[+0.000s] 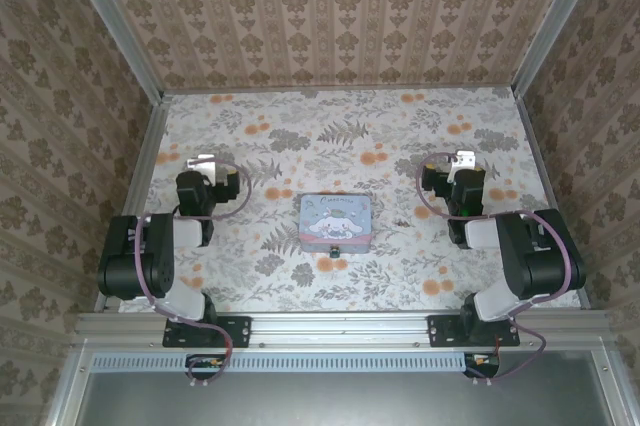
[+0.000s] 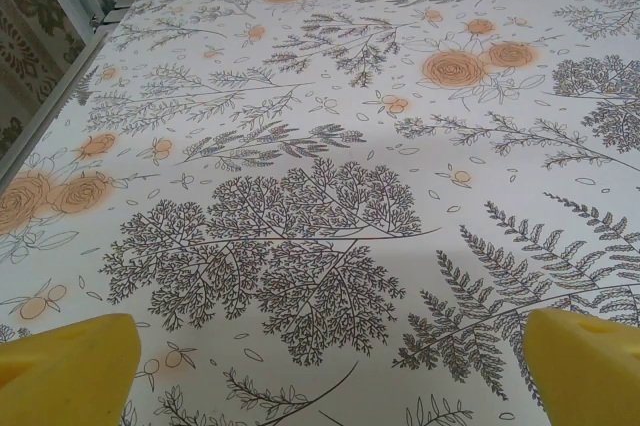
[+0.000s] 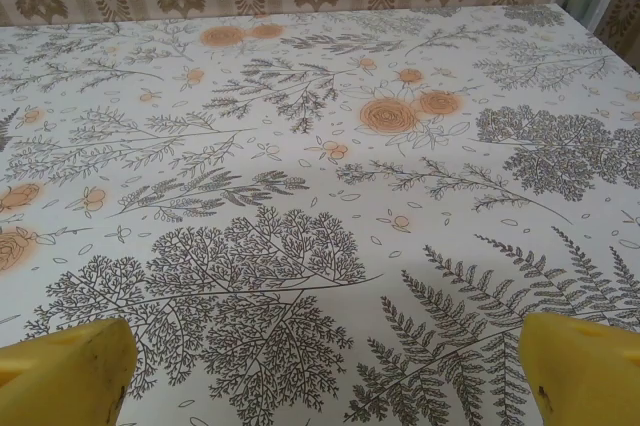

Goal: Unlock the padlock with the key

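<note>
Padlock [image 1: 335, 249] sits tiny at the near edge of the cartoon tin [image 1: 335, 216], mid-table. Left gripper [image 1: 205, 162] and right gripper [image 1: 463, 160] hang well apart either side, fingers spread wide, empty. Danger: so small a lock, a pinch could shove the tin instead.
</note>
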